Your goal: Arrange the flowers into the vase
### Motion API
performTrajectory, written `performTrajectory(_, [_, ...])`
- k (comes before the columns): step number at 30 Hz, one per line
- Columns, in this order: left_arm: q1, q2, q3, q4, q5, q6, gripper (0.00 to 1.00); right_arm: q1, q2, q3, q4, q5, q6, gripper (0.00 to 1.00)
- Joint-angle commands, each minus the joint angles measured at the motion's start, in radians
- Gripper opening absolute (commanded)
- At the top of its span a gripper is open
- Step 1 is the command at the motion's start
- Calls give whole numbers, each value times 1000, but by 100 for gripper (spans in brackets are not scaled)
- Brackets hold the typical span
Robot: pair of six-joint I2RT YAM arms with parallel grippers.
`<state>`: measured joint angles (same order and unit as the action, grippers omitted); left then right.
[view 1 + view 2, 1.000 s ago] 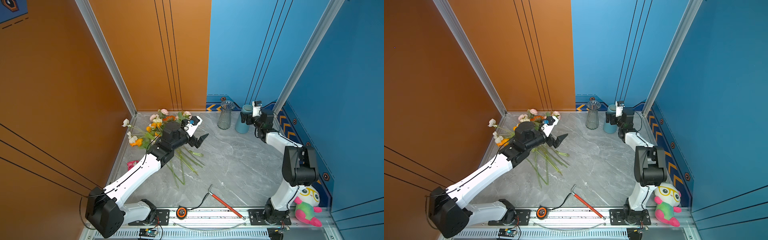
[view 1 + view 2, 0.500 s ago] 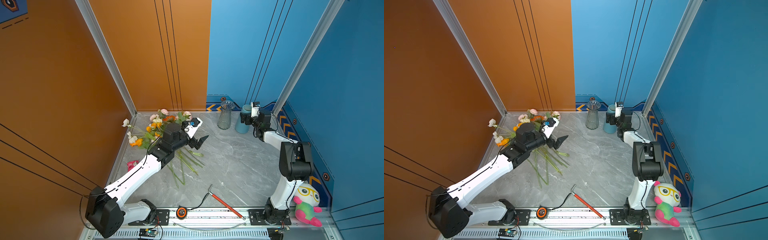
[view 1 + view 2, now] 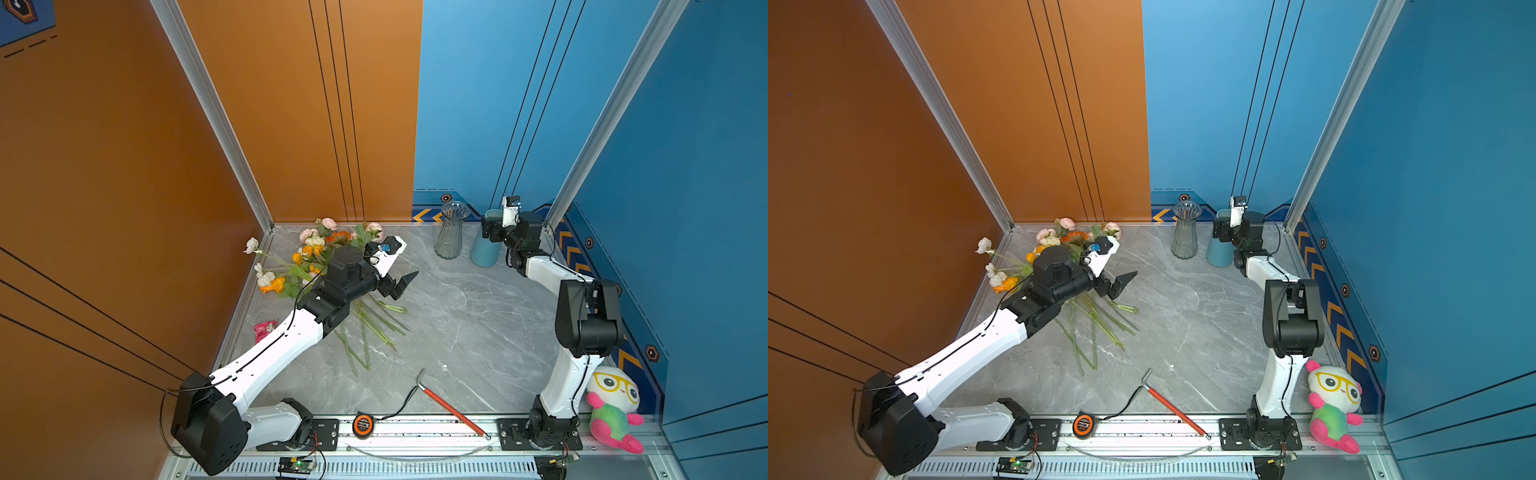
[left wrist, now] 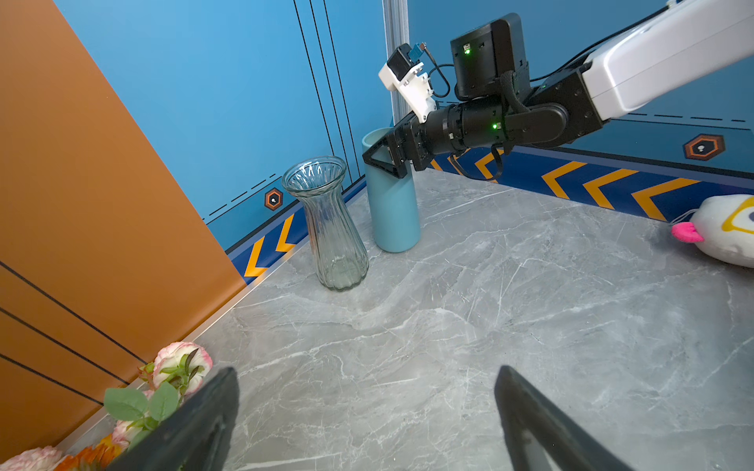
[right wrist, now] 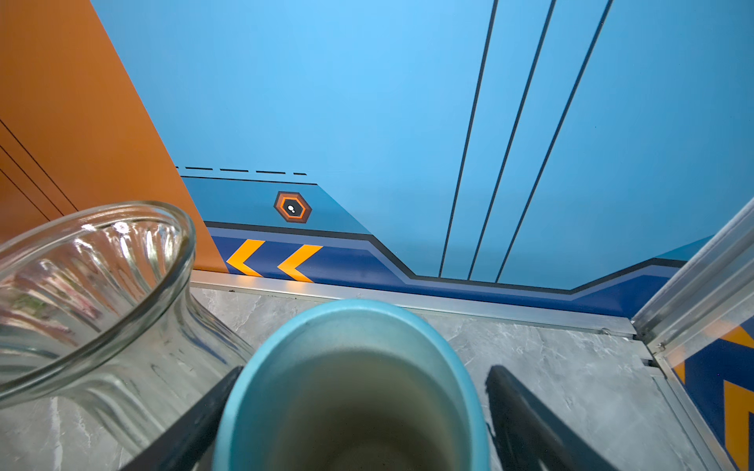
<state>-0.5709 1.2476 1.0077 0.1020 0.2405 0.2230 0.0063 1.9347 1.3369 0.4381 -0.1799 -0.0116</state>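
Note:
The flowers point(image 3: 316, 249) point(image 3: 1054, 241) lie in a bunch at the back left, blooms toward the orange wall and green stems point(image 3: 370, 328) fanned over the floor. My left gripper point(image 3: 405, 284) point(image 4: 367, 371) hovers open and empty beside the stems; a pink bloom point(image 4: 179, 367) sits next to one finger. At the back stand a clear ribbed glass vase point(image 3: 451, 232) point(image 4: 330, 228) point(image 5: 89, 285) and a light-blue cylindrical vase point(image 3: 484, 255) point(image 4: 393, 212) point(image 5: 351, 306). My right gripper point(image 3: 488, 232) point(image 5: 355, 371) is open, straddling the blue one just below its rim, with a gap at one finger.
A red-handled hammer point(image 3: 451, 407) and a tape measure point(image 3: 362, 424) lie near the front rail. A plush toy point(image 3: 613, 407) sits at the front right by my right arm's base. A pink wrapper point(image 3: 264, 328) lies by the left wall. Walls close in behind both vases.
My right arm has pushed forward, bringing its jaws around the blue vase, and they have narrowed a little. My left arm has barely moved.

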Motion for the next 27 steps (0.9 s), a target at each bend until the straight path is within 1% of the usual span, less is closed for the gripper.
performTrajectory(1, [-9, 3, -11, 8, 18, 26, 98, -6, 17, 34, -26, 2, -10, 87])
performTrajectory(5, [-9, 1, -11, 10, 19, 29, 98, -5, 20, 43, -45, -10, -10, 85])
performTrajectory(7, [-10, 2, -11, 10, 17, 29, 98, -3, 21, 46, -57, -13, -11, 82])
performTrajectory(8, [-9, 0, -11, 10, 18, 30, 98, -3, 21, 45, -59, -14, -10, 79])
performTrajectory(11, [-9, -1, -13, 10, 17, 29, 98, -2, 11, 37, -55, -12, -11, 68])
performTrajectory(14, [-9, -5, -12, 9, 17, 32, 98, 0, -14, 23, -40, 0, -14, 64])
performTrajectory(16, [-9, -9, -12, 9, 15, 32, 98, 3, -38, 3, -9, 6, -17, 61])
performTrajectory(18, [-11, -13, -13, 10, 17, 32, 98, 4, -64, -20, 38, 12, -21, 57])
performTrajectory(20, [-13, -18, -13, 9, 18, 33, 98, 4, -91, -41, 84, 19, -19, 50])
performTrajectory(21, [-15, -20, -15, 9, 18, 34, 98, 4, -103, -49, 103, 22, -19, 49])
performTrajectory(27, [-17, -34, -16, 10, 7, 38, 98, 10, -198, -122, 234, 21, 12, 47])
